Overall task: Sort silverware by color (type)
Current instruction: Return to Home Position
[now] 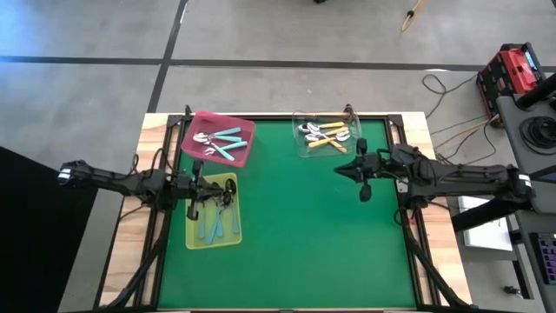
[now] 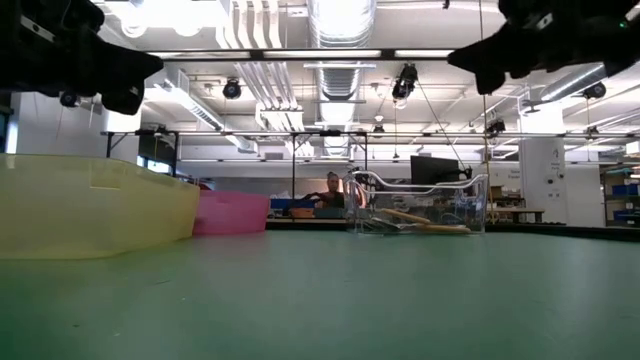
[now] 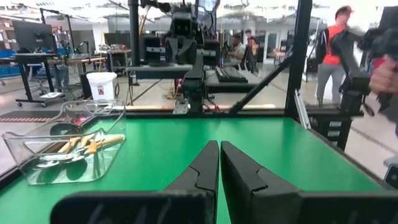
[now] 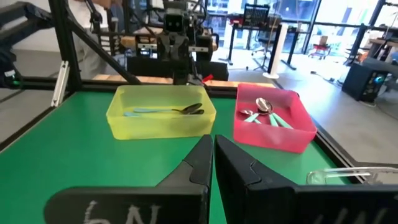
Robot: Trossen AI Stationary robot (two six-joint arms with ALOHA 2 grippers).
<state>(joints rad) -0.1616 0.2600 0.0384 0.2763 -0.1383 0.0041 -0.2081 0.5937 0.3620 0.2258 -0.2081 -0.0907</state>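
Three trays hold the spoons. Teal-handled spoons (image 1: 224, 142) lie in the pink tray (image 1: 246, 130) at the far left. Yellow-handled spoons (image 1: 327, 136) lie in the clear tray (image 1: 301, 148) at the far middle. Light-blue-handled spoons (image 1: 214, 228) lie in the yellow-green tray (image 1: 193, 239). My left gripper (image 1: 215, 189) hovers over the yellow-green tray, shut and empty (image 3: 216, 168). My right gripper (image 1: 340, 169) hangs just near of the clear tray, shut and empty (image 4: 212, 163). Both grippers are well above the mat in the low view.
The green mat (image 1: 304, 235) lies bare between the two arms and toward the near edge. A black frame (image 1: 400, 130) borders the mat. People stand and sit in the room beyond the table (image 3: 336, 37).
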